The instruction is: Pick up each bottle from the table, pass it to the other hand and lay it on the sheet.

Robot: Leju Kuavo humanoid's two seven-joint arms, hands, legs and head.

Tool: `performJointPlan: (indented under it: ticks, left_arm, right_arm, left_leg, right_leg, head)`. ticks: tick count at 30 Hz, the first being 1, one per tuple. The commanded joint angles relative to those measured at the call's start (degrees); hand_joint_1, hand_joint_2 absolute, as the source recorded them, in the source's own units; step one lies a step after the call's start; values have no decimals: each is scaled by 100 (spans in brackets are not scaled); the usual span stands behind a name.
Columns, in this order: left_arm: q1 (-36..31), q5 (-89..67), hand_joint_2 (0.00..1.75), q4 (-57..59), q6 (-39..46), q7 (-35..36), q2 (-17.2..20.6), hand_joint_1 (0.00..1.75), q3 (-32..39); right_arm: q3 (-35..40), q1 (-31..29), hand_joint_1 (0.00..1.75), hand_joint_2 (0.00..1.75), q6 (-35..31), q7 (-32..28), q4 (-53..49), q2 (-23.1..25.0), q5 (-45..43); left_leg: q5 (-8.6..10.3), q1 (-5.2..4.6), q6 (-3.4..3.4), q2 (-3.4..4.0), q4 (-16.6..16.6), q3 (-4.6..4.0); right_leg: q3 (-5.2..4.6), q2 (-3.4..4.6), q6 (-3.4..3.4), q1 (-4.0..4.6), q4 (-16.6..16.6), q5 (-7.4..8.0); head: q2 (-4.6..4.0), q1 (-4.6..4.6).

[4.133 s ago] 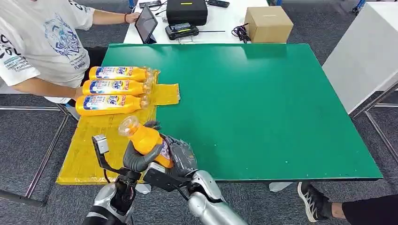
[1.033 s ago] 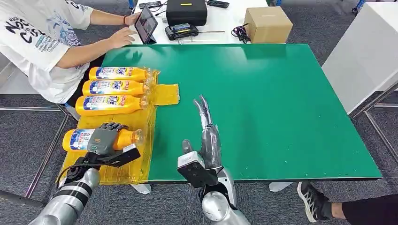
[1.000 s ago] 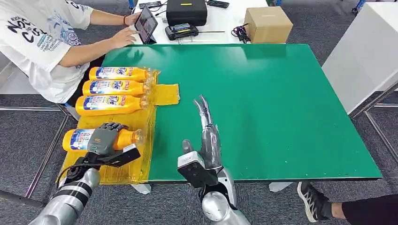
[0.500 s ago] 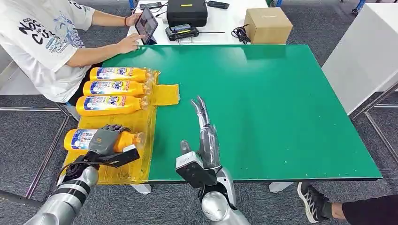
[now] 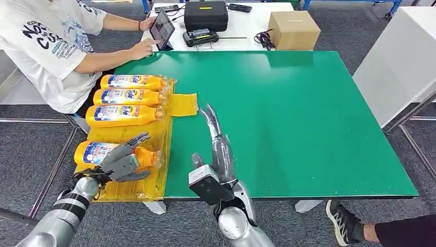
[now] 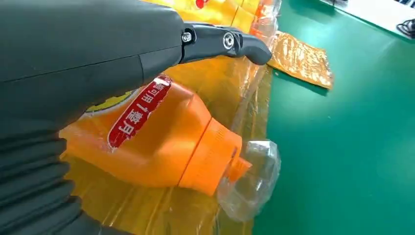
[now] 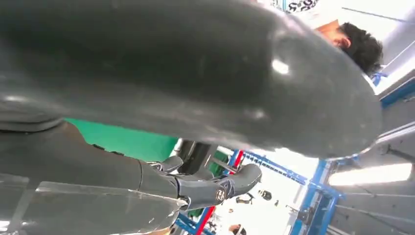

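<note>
Since the earlier frames, the left hand has loosened its grasp: its fingers, which were wrapped over the fourth bottle, now lift and spread apart above it. That orange bottle lies on its side on the yellow sheet, at the near left of the green table, with its clear cap pointing right toward the sheet's edge. The left wrist view shows the bottle's orange neck and clear cap resting on the crinkled sheet, with one dark finger raised clear of the bottle. The hand holds nothing.

Farther along the sheet, three more orange bottles lie side by side in a row, caps pointing right, each just beside the next. A small loose flap of yellow film sticks out to the right of the row onto the green surface.

The right hand is stretched out flat over the near middle of the table, fingers straight, close together and pointing away from the robot, holding nothing.

At the far left, a person in a white printed T-shirt leans in, with one hand at a tablet propped on a white table beyond the green one. On that white table are also a black case and a cardboard box.
</note>
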Motion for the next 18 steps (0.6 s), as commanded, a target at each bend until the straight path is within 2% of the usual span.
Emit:
performJointPlan:
  ticks: [1,7,9,11,15,18]
  left_arm:
    - [688,331,0,96,-366,23,327,0,-536]
    - [731,349,0,50,-369,6,347,0,-563]
    - [724,357,0,42,-376,6,346,0,-565]
    - [724,357,0,42,-376,6,346,0,-565]
    - [724,357,0,42,-376,6,346,0,-565]
    - [815,688,0,-55,-630,-5,376,0,-522]
  right_arm:
    - [143,-325,0,0,26,-37,552,-133,-97]
    - [159,-335,0,0,36,-38,606,-126,-110]
    - [158,-340,0,0,39,-38,608,-127,-111]
    - [158,-340,0,0,39,-38,608,-127,-111]
    - [158,-340,0,0,39,-38,608,-127,-111]
    - [171,-351,0,0,52,-50,629,-121,-108]
  left_leg:
    - [-6,8,-11,46,-15,25]
    - [-4,0,-6,27,-13,42]
    - [-5,6,-9,43,-14,43]
    - [-5,0,-5,22,-11,47]
    - [-5,5,-10,37,-14,50]
    - [-6,1,-6,27,-13,55]
  right_leg:
    - [12,42,-14,9,-16,9]
    - [33,25,-8,1,-7,1]
    - [32,40,-12,7,-12,7]
    - [39,21,-7,0,-6,-1]
    - [40,35,-12,6,-12,5]
    - [46,27,-8,1,-8,0]
  head:
    - [0,-2]
    - [0,-2]
    - [0,-2]
    - [0,-2]
    - [0,-2]
    - [0,-2]
